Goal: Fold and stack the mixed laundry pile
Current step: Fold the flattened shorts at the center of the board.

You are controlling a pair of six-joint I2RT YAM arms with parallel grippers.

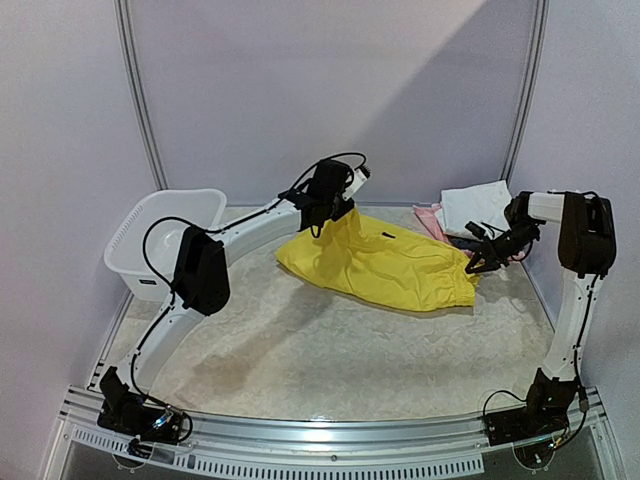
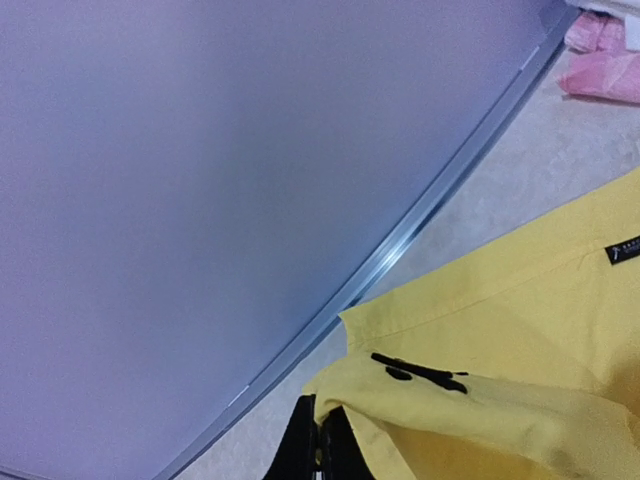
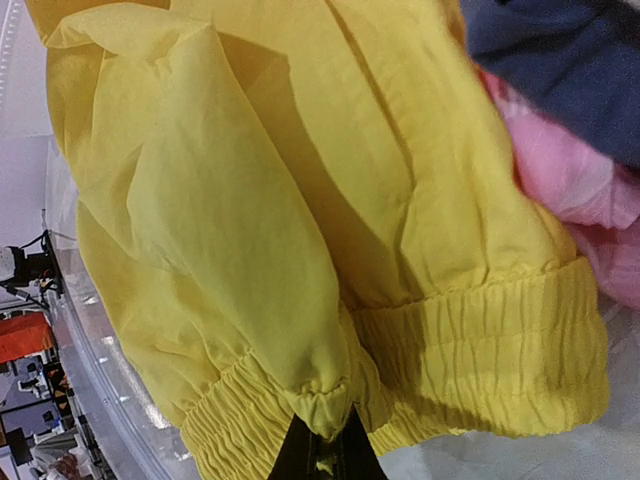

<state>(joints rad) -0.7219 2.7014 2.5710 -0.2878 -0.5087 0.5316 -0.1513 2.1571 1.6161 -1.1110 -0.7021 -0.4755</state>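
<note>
The yellow garment lies spread across the middle of the table, stretched between the two arms; its long body rests on the tabletop while its far left corner is raised off the surface; the left gripper is clamped on that raised corner, and in the left wrist view its dark fingers close tight on a fold of yellow cloth at the bottom edge, with the rest of the garment running away to the right; a small black label sits on the flat yellow panel, and a black mark shows on the fold just above the fingers; the right gripper meets the garment at its opposite, right-hand end, down near the tabletop; the right wrist view shows its fingers pinched narrow on a gathered elastic edge of the yellow cloth, the bulk of the garment billowing up and away above them; just behind that end lies a pile of other clothes: a white cloth folded at the back right, a pink cloth touching the yellow one's far edge, and a dark blue cloth over the pink; a white basket stands at the left side of the table, well apart from the garment.
</note>
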